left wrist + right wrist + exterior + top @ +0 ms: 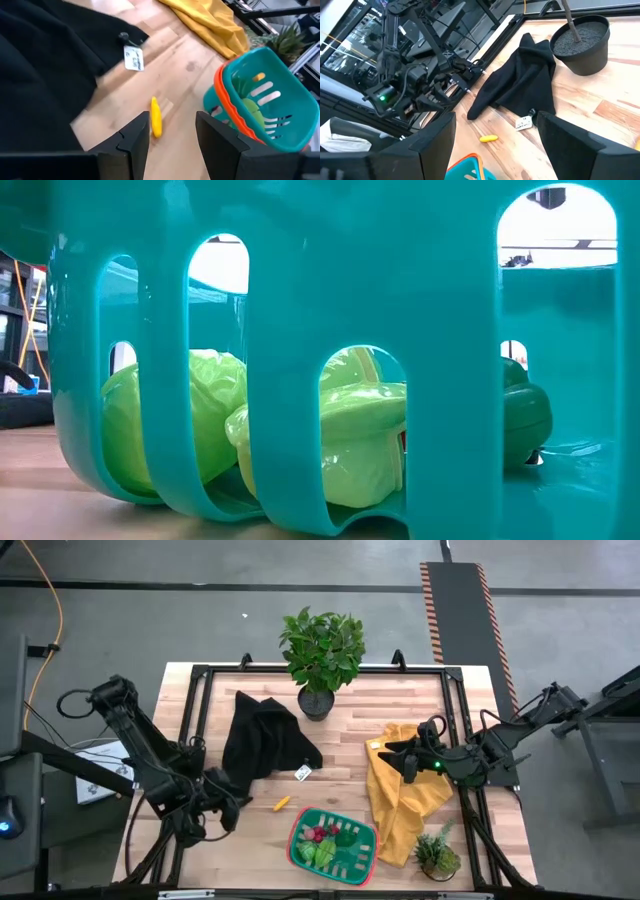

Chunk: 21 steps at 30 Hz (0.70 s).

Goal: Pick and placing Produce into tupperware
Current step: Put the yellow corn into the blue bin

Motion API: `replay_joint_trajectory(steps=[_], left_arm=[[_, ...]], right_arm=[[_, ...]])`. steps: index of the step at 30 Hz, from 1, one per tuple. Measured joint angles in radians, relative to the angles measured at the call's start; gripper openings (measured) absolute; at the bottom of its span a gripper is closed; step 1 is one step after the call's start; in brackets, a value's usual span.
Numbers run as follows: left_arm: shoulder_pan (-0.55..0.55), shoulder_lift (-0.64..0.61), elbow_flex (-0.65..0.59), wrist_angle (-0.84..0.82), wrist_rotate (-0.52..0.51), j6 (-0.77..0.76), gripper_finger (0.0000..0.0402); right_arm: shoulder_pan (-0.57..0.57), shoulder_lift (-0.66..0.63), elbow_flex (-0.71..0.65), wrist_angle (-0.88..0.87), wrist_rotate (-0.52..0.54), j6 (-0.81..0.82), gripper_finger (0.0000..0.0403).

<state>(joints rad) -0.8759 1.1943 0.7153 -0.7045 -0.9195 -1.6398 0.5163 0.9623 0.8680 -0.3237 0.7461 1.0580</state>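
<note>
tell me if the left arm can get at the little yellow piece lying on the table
Probably yes. The yellow piece lies on bare wood just ahead of the open left gripper, beside the black cloth and not under it.

Your high camera looks straight down on the whole bench [400, 710]. Your low camera sits pressed against the tupperware [300, 260], peering through its slotted wall. Your left wrist camera looks close over the yellow banana [156, 117] toward the tupperware; your right wrist camera faces across the bench and shares that banana and the black cloth [520, 80].
</note>
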Motion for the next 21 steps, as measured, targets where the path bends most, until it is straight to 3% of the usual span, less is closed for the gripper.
replay_joint_trajectory(steps=[15, 21], left_arm=[[-0.022, 0.264, -0.043, 0.452, 0.018, 0.001, 0.0149], [-0.021, 0.278, -0.007, 0.435, 0.028, -0.022, 0.0149]], right_arm=[[-0.006, 0.000, 0.000, -0.009, 0.003, 0.042, 0.0270], [-0.006, 0.000, 0.000, -0.014, -0.049, 0.042, 0.0270]])
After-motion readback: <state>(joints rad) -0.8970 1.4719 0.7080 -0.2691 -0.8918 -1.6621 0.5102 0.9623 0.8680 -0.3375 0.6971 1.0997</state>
